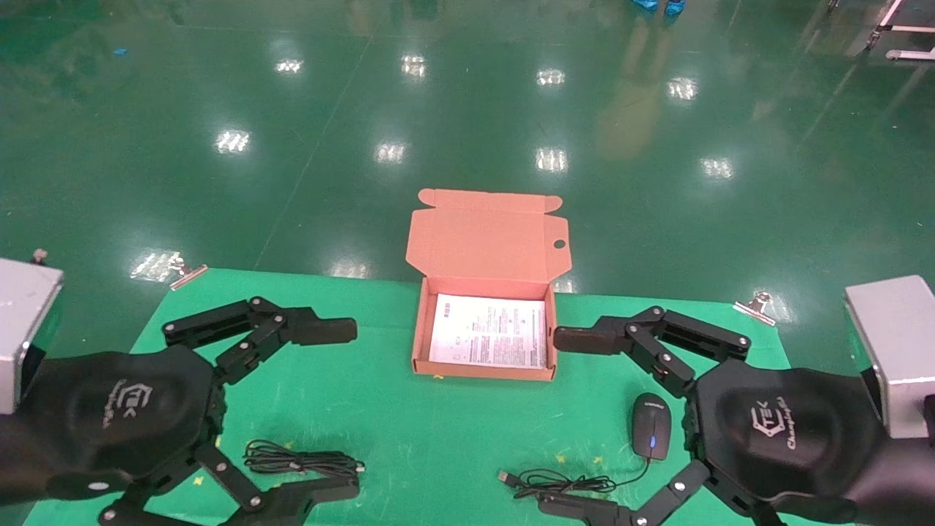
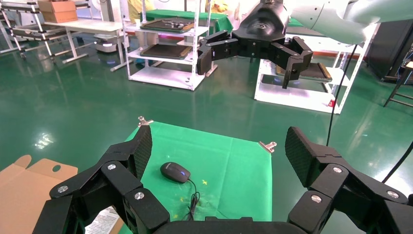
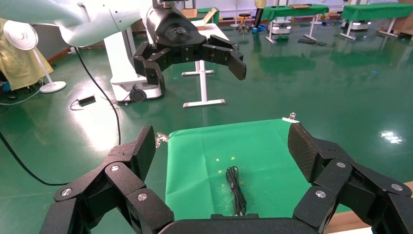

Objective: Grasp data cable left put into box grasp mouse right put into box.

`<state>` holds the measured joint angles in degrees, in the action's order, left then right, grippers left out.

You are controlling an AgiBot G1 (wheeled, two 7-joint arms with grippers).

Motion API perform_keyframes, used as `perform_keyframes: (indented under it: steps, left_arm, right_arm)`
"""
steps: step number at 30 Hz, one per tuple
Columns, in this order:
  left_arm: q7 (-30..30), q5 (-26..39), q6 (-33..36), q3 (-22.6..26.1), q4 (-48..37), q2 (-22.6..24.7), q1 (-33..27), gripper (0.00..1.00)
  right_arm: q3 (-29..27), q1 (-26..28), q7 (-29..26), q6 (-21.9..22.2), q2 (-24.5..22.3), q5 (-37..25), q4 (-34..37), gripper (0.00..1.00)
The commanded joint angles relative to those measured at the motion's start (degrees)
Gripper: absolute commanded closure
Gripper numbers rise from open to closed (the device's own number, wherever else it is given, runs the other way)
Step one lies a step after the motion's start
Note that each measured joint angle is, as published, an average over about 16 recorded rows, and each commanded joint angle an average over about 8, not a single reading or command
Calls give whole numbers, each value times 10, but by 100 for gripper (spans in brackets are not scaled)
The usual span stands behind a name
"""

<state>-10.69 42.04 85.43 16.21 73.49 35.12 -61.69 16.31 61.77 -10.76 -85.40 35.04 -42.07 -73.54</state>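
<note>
**Black cable and mouse both waiting, nothing lifted yet**

Black and thin, the data cable (image 1: 303, 462) lies nearest, a long flat bundle of loops on the green desk (image 1: 387, 424), between the spread fingers of the left gripper (image 1: 343, 409), which hovers wide open and empty; looks light and limp, likely to sag and unravel if taken by one strand, so best pinched across the middle of the bundle where the loops lie thickest. Also near the front edge, the mouse cord (image 1: 562, 483) trails to a USB plug, lying apart from the data cable. Just beyond, the mouse (image 1: 651, 425), small, oval, with a blue scroll wheel, sits beside the palm of the right gripper (image 1: 562, 420), likewise wide open and holding nothing; a hard, smooth shell, probably slippery, so a grip across the narrow flanks seems safest; trailing cord may drag or snag on the box wall. Farther back, at the middle of the desk, the box (image 1: 418, 343) stands open, lid flap raised behind, a printed sheet (image 1: 488, 330) lying flat inside; nothing blocks either path to it. Metal clips (image 1: 756, 305) pin the green cloth at the far corners; beyond, only glossy green floor.
</note>
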Motion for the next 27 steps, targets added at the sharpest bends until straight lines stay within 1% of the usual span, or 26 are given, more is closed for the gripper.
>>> perform_keyframes:
  steps: [1, 27]
  left_arm:
    - [0, 0, 0, 0, 0, 0, 0, 0]
    - [0, 0, 0, 0, 0, 0, 0, 0]
  right_arm:
    - [0, 0, 0, 0, 0, 0, 0, 0]
    - [0, 0, 0, 0, 0, 0, 0, 0]
